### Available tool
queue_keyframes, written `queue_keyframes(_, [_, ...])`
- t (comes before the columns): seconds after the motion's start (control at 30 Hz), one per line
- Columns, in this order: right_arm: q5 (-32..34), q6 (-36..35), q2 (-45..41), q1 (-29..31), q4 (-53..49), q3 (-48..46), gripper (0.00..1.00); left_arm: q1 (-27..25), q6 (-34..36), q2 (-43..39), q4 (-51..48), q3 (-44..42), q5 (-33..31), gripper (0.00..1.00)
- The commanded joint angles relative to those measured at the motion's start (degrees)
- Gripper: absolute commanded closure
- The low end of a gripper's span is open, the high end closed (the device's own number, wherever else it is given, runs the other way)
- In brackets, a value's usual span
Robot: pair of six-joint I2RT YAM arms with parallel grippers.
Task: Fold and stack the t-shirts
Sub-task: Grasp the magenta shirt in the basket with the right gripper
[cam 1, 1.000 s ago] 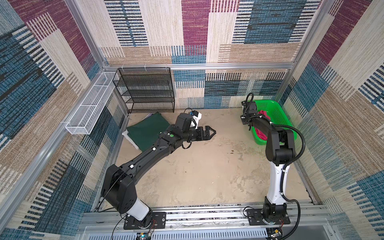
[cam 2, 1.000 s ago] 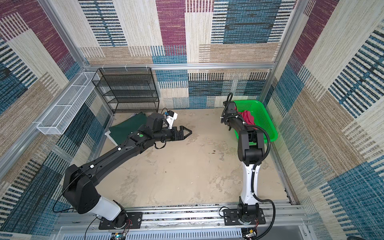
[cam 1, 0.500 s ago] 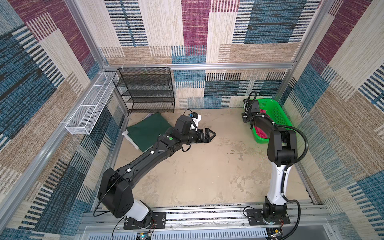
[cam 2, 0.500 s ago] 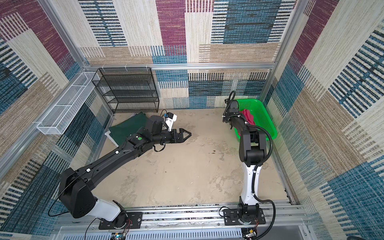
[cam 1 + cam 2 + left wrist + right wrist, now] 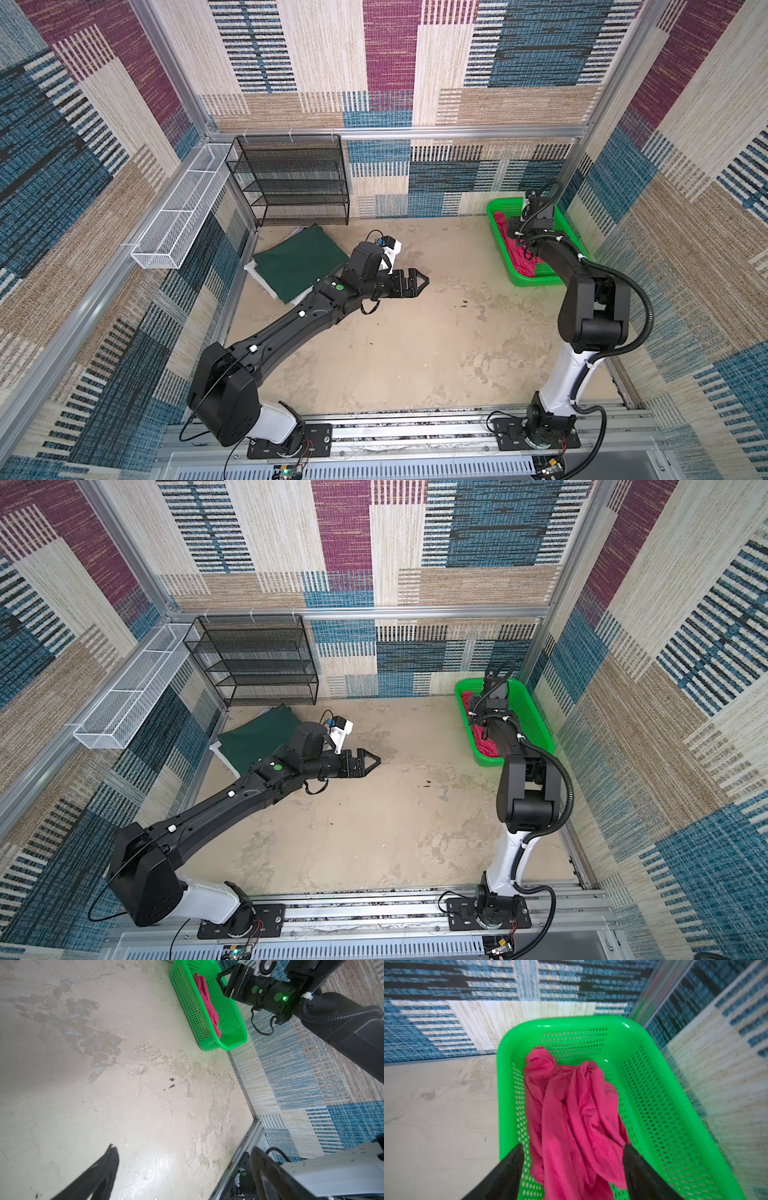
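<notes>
Patchwork woven walls in blue, cream and maroon on three sides; below them a tan, stained table (image 5: 415, 353).

Right gripper (image 5: 572, 1147) over the basket (image 5: 571, 1021), jaws spread wide, holding nothing; black fingers (image 5: 508, 1167) on either side of the pink shirt (image 5: 571, 1105) as seen from the right wrist; touching the cloth or just above it, impossible to tell. Pink shirt crumpled in a loose heap inside the basket, bunched along the wall nearer the table's middle; bare perforated bottom along the other wall. Basket in the far right corner in both top views, close against the right wall.

Left gripper (image 5: 420, 284) out over bare table near the middle, pointing toward the basket yet well apart from it; jaws wide apart, empty; dark fingers (image 5: 104, 1167) far apart at the edge of the left wrist view, nothing between them but table. Behind that gripper, at the far left, the green shirt (image 5: 299, 262) folded flat; under it white shirts (image 5: 259, 281), only their edges showing, number not readable. Beyond the stack a black mesh shelf (image 5: 291, 187) against the back wall; a white wire tray (image 5: 178, 224) on the left wall, above the table.
</notes>
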Motion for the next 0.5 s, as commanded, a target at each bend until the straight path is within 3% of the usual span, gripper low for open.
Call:
queue_keyframes(0.0, [-7.8,7.1,1.7,-2.4,-0.8,-0.1,0.25,-0.1,0.6,-0.8,1.8,-1.0,-1.6,0.01])
queue_keyframes(0.27, [-12.8,9.8,7.0,-4.4,-1.9,0.7,0.27,0.0,1.3,-1.1,1.2,-2.5,-2.2,0.01])
queue_keyframes(0.47, [-11.6,9.7,8.3,-4.5,-1.3,-0.3,0.44,-0.1,0.8,-2.4,1.6,-4.2,-3.0,0.01])
